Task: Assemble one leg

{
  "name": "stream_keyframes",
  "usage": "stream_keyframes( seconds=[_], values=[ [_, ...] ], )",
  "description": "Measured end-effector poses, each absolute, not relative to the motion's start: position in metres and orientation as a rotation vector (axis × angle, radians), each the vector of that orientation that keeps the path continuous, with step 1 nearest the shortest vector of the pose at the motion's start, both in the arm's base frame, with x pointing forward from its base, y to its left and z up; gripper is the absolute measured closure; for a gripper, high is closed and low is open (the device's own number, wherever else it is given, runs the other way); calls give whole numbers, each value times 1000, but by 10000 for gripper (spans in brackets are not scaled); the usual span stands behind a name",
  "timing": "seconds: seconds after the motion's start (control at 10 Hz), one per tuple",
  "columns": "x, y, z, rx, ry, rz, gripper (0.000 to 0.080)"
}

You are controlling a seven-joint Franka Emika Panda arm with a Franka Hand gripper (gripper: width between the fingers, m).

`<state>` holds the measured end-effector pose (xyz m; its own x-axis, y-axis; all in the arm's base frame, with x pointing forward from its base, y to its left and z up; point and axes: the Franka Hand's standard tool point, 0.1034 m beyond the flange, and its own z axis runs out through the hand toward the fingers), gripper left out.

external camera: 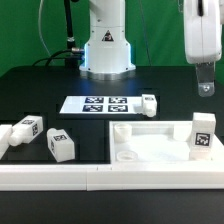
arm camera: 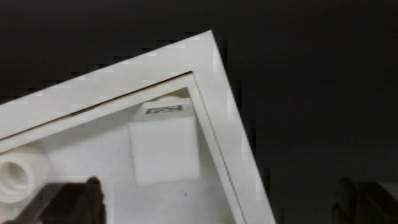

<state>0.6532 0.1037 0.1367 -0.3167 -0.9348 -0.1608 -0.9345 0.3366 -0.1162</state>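
One leg (external camera: 203, 134) is standing upright at the panel (external camera: 150, 152)'s corner, at about 4 o'clock in the exterior view. The hand (external camera: 205, 88) is hovering directly above it, at 12 o'clock from the leg; its fingers are apart. Four more legs are lying on the desk (external camera: 40, 85). If the descent is going off-centre, the fingers are risking to tip the leg.

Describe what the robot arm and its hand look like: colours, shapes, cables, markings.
The arm is glossy white with rounded segments, rising from a white base with a dark triangular marking and a blue glow at its foot. Black cables run beside it. The hand is a white rounded housing ending in dark fingers; in the wrist view only dark, blurred fingertips show.
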Motion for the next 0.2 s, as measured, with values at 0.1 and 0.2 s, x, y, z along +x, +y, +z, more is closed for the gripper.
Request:
stream_keyframes(
  seconds=[0.1, 0.2],
  values=[
    [653, 104, 135, -1705, 2401, -2, 152],
    [653, 104, 135, -1704, 2401, -2, 150]
  ],
)
